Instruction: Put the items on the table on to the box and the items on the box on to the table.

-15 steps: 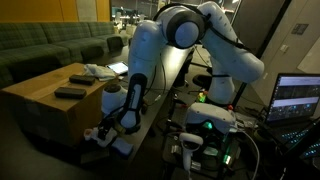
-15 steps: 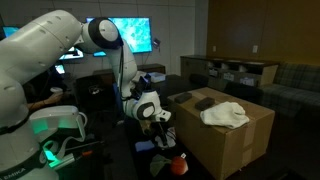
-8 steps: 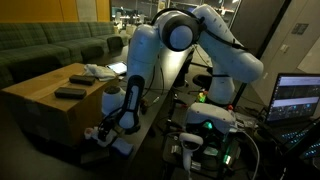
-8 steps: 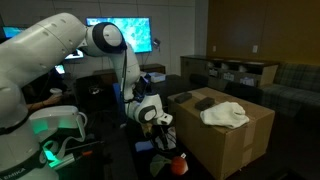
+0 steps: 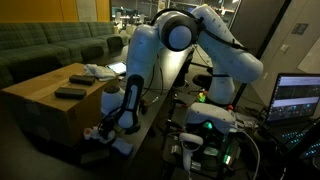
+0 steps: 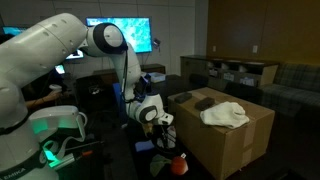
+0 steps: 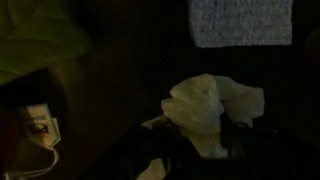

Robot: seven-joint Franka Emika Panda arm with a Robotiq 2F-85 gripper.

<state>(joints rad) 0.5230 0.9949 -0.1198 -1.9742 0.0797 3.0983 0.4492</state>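
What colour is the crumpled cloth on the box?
White; the cloth shows best in an exterior view, on the brown box.

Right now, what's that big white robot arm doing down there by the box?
The robot arm is bent down beside the box, with its gripper low next to it. The wrist view shows a crumpled white thing close by, but it's too dark to tell if it's gripped. A white cloth and some dark flat items lie on the box.
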